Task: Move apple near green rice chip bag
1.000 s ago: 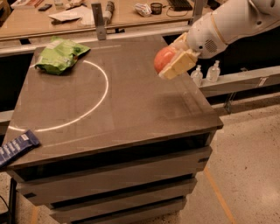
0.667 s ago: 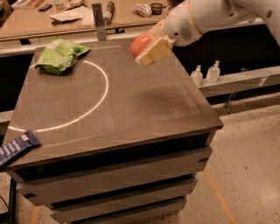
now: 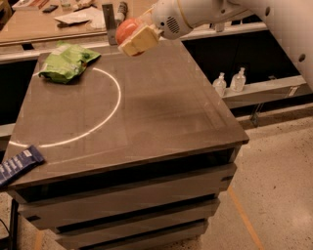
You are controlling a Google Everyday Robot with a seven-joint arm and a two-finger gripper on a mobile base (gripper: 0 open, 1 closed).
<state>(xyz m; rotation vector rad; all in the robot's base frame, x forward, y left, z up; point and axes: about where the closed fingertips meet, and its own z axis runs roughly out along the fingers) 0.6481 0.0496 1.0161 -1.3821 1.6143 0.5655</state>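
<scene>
Containers: the green bag (image 3: 66, 61) lay crumpled at the desk's (image 3: 161, 122) rear left corner, just outside the white arc (image 3: 115, 103) marked on the top. What was in it could not be seen. Two small bottles (image 3: 220, 84) stood side by side on a ledge to the right of the desk, contents not discernible. The open tiers under the desk top were dark, and nothing could be made out in them.

Gripper: the gripper (image 3: 131, 35) hung above the desk's rear edge, at the end of a white arm (image 3: 195, 14) reaching in from the upper right. Its jaws were clamped on the apple (image 3: 127, 29), with a tan finger (image 3: 141, 42) pressed against the fruit's lower right side. The opposite finger was hidden behind the fruit.

Apple: held in the air, clear of the desk top, to the right of the green bag and not touching it.

Other: a flat blue bar (image 3: 17, 165) lay at the front left corner, overhanging the desk's edge, well apart from bag and apple.
</scene>
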